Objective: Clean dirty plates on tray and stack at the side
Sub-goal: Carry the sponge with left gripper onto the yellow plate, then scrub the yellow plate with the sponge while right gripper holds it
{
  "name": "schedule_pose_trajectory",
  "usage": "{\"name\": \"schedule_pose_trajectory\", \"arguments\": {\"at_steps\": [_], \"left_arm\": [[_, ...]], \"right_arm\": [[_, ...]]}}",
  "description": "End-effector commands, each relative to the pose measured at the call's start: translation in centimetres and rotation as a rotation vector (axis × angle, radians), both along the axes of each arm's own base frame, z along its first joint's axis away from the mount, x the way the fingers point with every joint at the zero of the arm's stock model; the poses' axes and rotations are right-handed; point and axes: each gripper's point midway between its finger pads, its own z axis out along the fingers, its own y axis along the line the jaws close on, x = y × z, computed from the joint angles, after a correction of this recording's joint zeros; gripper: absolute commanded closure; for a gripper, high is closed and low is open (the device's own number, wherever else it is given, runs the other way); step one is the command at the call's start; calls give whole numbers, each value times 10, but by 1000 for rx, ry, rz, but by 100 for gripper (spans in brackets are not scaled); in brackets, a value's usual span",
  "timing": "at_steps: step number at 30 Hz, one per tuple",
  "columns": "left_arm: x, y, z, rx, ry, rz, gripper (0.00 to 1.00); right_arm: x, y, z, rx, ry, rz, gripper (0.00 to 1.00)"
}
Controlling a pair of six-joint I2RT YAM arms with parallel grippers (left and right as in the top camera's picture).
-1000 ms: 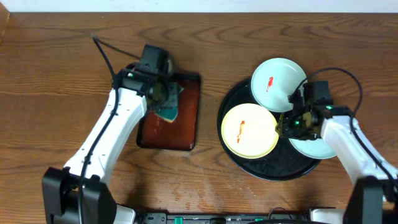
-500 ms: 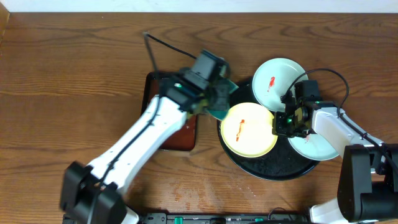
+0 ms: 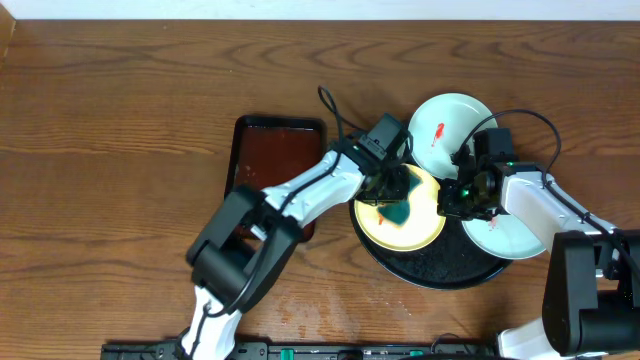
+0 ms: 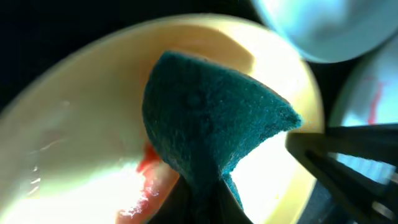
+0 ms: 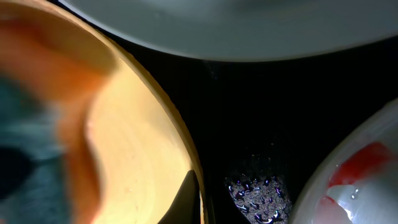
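You have little room on the tray: all three plates crowd its far part, and only the near strip of black lies bare. The pale yellow plate sits at the tray's left, its edge close to the rim; the smeared white plate overhangs the far rim; the second white plate lies at the right, partly under your right arm. The brown tray lies just beside the black one on its left, partly covered by your left arm; past it the desk is open wood to the left and along the near side. Your left jaws are clenched on a teal sponge, which is pressed onto the yellow plate beside a red smear. Your right jaws sit at that plate's right edge, one dark tip touching the rim; whether they grip it, you cannot tell from these views.
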Motion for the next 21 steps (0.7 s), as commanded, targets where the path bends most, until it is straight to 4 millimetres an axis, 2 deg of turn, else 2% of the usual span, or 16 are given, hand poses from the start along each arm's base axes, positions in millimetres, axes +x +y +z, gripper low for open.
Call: {"name": "schedule_pose_trajectory", "arguments": {"at_steps": [1,4,6,8,10,13,15,17,21], "left_arm": [[-1,10,-15,56,53,40,93],[10,60,-33,319,-29,121,93],[17,93,-32,491,-86,150,93],[21,114,-26,605,-125,164,93],[25,120,-19,653,-150,130,93],[28,118,-15,649,-166,107,93],[31,109,-16,604,-169,110,92],[30,85,-18,487,-142,96,93],[17,22,-12,169,-40,16,93]], "right_arm": [[-5,-4,-16,-38,45,-13,99],[-5,-4,-16,-39,45,-13,99],[-5,-4,-16,-39,45,-14,99],[-5,-4,-16,-39,45,-13,99],[-5,-4,-16,-39,45,-13,99],[-5,-4,-16,-39,45,-13,99],[-5,-4,-16,-39,45,-13,99],[-5,-4,-16,-39,45,-13,99],[-5,-4,-16,-39,45,-13,99]]}}
